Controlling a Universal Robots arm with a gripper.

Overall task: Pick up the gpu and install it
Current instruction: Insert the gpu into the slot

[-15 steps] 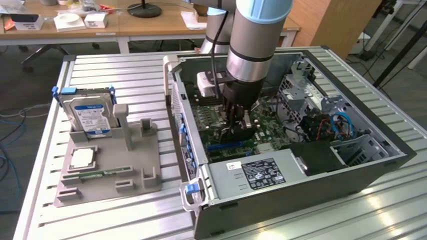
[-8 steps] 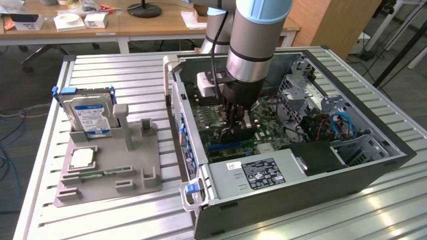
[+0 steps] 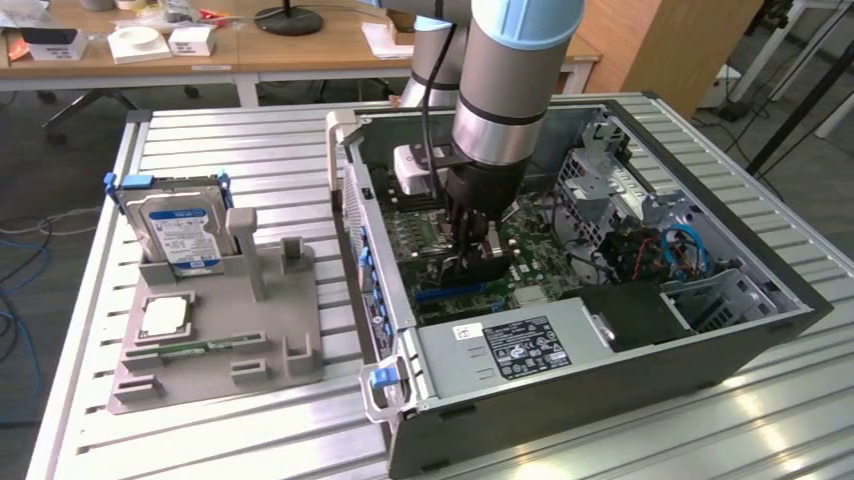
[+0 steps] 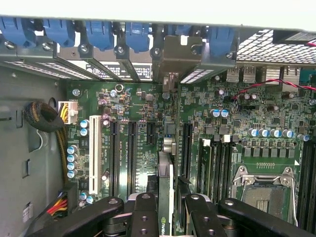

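Over on the exterior view's left, the grey tray (image 3: 214, 375) sat on the bench (image 3: 240, 150) with the drive (image 3: 180, 230) standing in it. Nothing was near those, the action was all further right.

In the middle, the arm reached down into the open case (image 3: 601, 390), and the end effector (image 3: 474, 255) was low over the board (image 4: 237, 123). It was clamped on the gpu (image 4: 165, 182). In the wrist view the card ran edge-on straight between the two fingers (image 4: 143, 212), one pressed against each flat face, near the end away from the bracket (image 4: 173, 57). The card stood upright on its long edge, bracket end up against the row of rear slot covers (image 4: 106, 66) and lined up among the long black slots (image 4: 132, 153). I couldn't tell whether its bottom edge was actually in a slot or just above one.

My take on handling: it looked light and stiff, so it shouldn't sag in a pinch like that, but it's fragile. The faces near the top edge seemed the right place to squeeze, well away from the contact edge. Any tilt would probably make it bind, since a card like this needs to go in square.

Off to the exterior view's right were the blue cables (image 3: 681, 250), well clear of the end effector.
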